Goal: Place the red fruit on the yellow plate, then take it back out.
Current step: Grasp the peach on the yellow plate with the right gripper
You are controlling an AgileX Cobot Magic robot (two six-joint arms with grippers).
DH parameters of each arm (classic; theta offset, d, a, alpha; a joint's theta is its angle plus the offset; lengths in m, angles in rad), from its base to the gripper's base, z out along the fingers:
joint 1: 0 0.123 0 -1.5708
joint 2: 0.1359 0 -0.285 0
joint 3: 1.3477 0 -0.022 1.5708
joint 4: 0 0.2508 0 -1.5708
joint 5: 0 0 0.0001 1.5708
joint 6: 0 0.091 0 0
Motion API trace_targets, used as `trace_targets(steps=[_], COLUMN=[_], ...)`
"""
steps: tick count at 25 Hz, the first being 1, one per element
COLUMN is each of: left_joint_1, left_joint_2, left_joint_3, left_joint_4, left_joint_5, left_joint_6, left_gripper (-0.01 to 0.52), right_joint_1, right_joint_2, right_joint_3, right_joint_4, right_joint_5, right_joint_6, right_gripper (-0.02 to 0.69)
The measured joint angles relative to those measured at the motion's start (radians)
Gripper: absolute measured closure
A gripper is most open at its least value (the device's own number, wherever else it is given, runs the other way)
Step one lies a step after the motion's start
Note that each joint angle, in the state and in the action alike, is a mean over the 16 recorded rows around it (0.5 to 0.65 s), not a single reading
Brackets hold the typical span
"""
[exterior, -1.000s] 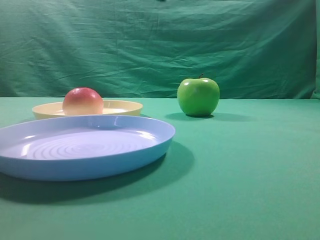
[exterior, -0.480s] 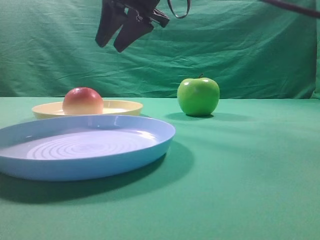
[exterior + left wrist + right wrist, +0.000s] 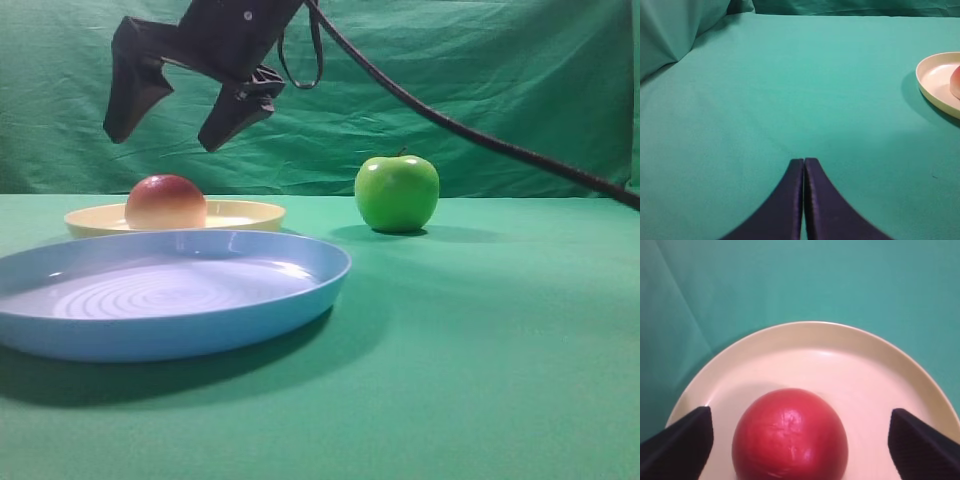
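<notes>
Down came the right claw [image 3: 170,110], wide open above the round red fruit [image 3: 165,203] on the pale yellow plate [image 3: 245,214], ready to lift it out.

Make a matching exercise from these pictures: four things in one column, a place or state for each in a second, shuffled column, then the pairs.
Things:
1. round red fruit
2. glossy green apple
3. large light-blue ringed plastic plate
4. right gripper

Places or states:
A. nearest the high camera, holding nothing
B. jaws wide apart, above the fruit
C. on the bare green cloth, right of both plates
D. on the shallow cream-yellow plate

Pairs: 1-D, 2-C, 3-A, 4-B
</notes>
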Motion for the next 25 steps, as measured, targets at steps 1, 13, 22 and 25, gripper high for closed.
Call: trace_targets(steps=[1,13,22,25], left_joint_1=[0.000,0.000,0.000,0.000], left_joint_2=[0.000,0.000,0.000,0.000], left_joint_3=[0.000,0.000,0.000,0.000], left_joint_4=[0.000,0.000,0.000,0.000], left_joint_5=[0.000,0.000,0.000,0.000], left_joint_6=[0.000,0.000,0.000,0.000], left_gripper=[0.514,0.514,0.514,0.514], right_joint_1=[0.000,0.001,-0.007,-0.019], right_joint_2=[0.006,0.038,-0.072,-0.141], right_joint_3=[0.000,-0.012,-0.059,-0.074], right_joint_4=[0.000,-0.021,-0.143,-0.202], right_joint_5=[-0.003,0.041,0.214,0.294], right_joint_6=[0.000,0.008,0.126,0.193], right_gripper=[0.020,0.320,0.469,0.472])
